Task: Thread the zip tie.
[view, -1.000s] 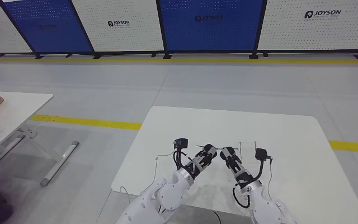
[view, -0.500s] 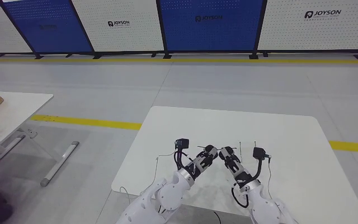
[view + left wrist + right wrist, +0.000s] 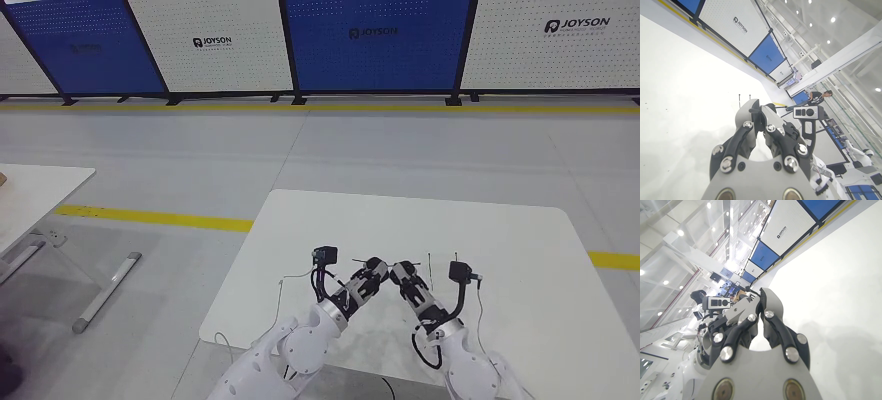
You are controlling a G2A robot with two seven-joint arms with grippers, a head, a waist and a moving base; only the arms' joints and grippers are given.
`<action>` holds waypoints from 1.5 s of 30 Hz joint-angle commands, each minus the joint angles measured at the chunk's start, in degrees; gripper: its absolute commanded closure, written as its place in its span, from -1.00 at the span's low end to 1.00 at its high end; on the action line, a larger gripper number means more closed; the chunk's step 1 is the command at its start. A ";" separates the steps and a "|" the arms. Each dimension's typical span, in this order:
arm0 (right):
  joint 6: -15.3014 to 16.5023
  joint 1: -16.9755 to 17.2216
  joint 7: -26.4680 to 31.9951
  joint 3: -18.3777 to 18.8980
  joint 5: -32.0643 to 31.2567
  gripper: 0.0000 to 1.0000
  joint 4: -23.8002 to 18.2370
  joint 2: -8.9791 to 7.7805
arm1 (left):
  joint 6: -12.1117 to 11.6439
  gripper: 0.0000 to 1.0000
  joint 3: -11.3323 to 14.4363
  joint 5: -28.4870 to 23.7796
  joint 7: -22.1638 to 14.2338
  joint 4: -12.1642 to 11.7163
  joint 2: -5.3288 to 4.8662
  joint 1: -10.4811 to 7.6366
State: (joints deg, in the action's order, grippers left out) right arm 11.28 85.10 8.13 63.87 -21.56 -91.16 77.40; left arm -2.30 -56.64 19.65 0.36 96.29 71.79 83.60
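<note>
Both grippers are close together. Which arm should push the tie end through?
Right, probably. The right gripper pinches the zip tie with a short end poking past its fingertips; the left gripper, close by, grips another part.

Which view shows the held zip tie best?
Left wrist view: the zip tie juts from the shut left gripper. The right wrist view catches a thin end by the right gripper; the top view leaves it too small to judge.
</note>
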 commanded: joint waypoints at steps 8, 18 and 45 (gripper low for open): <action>-0.37 0.02 -0.26 0.05 -0.20 1.00 -0.20 -0.04 | 0.59 0.54 0.05 -0.10 0.06 -0.25 0.15 -0.19; -1.59 -0.07 -1.46 0.88 0.06 1.00 0.31 -0.06 | 0.69 0.48 -0.21 -0.47 0.67 -0.18 0.29 -0.11; -1.62 -0.05 -0.05 0.83 -0.63 1.00 0.17 -0.20 | -0.54 1.00 -0.98 -0.53 -0.61 0.78 0.31 0.41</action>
State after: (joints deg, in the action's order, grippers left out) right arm 9.70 85.12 7.91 64.73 -22.19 -91.07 77.21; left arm -2.72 -57.58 19.23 -0.17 97.08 72.11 83.98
